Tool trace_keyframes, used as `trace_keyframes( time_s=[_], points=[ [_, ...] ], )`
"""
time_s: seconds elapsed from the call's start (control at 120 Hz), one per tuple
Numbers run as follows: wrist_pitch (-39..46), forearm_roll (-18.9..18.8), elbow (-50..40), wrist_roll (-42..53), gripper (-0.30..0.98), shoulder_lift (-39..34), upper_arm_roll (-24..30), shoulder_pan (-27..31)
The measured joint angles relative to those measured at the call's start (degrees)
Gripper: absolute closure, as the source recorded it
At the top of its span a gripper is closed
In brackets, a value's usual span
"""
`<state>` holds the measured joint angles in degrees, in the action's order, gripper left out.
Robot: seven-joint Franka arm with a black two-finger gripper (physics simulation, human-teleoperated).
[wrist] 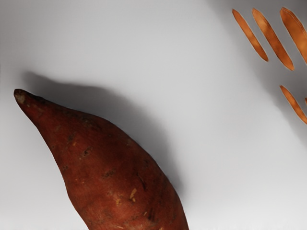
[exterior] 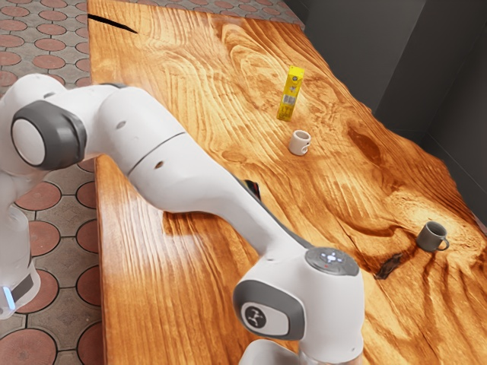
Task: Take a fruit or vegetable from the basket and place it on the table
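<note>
- The table (exterior: 144, 289) glowed honey-orange, swirled with darker grain.
- The floor (exterior: 38, 198) had reddish rounds set in grey.
- The arm (exterior: 186, 171) was white with dark grey caps.
- One mug (exterior: 297, 144) looked cream, another (exterior: 431, 237) grey; the box (exterior: 290, 95) was yellow.
- The potato (wrist: 120, 167) was russet, flecked dark and tan, against the basket's (wrist: 220, 153) pale grey.

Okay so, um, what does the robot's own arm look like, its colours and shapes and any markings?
It's a glossy white arm of smooth, rounded segments with dark grey joint covers. One cover holds a plain white disc; another carries a round black logo. A grey round panel has small pale lit symbols, and a thin blue light glows at the lower left.
</note>
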<state>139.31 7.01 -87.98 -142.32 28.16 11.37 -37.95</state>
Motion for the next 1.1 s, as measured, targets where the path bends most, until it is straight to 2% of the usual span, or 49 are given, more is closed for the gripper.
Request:
trace_keyframes(
  time_s=[0.233,0.525,0.892,1.1],
  points=[
    [0.0,3.4,-0.4,1.4,0.02,-1.4,-0.9,-1.1],
    [0.1,5.3,-0.9,0.4,0.19,-1.9,-1.1,-1.5],
    [0.1,9.3,-2.6,-0.3,0.22,-2.0,-1.2,-1.6],
    [0.2,10.3,-2.6,0.0,0.24,-0.9,-1.1,-1.1]
  ],
)
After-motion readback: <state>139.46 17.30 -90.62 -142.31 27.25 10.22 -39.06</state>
